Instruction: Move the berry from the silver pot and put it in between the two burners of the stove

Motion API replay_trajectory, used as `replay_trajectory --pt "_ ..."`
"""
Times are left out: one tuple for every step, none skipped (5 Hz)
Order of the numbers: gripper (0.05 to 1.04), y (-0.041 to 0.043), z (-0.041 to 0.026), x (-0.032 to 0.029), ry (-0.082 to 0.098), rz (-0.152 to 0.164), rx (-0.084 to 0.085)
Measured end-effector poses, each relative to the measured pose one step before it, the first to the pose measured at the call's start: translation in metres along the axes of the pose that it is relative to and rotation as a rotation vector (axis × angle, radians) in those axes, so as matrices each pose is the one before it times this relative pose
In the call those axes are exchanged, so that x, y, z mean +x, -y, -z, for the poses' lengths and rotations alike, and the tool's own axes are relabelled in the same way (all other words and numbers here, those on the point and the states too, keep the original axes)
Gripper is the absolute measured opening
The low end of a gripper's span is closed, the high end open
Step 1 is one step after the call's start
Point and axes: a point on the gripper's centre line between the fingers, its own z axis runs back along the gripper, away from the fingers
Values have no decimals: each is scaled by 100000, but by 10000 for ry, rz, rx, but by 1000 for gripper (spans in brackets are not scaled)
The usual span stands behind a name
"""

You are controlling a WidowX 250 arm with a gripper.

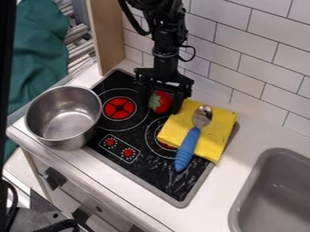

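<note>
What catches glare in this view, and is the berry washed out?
In the camera view, highlights sit inside the silver pot and on the spoon's bowl; pale streaks mark the black stove, reflections or smudges, I can't tell; the berry isn't washed out.
</note>
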Motion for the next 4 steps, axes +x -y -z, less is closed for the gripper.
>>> replay_trajectory --pt "1012 -42 -124 -223 -14 -21 13" --pt "1011 26 -3535 102 745 24 136" --pt "1011 1623 -3388 -335 661 385 107" --pt "1011 1102 -1401 -80 342 244 -174"
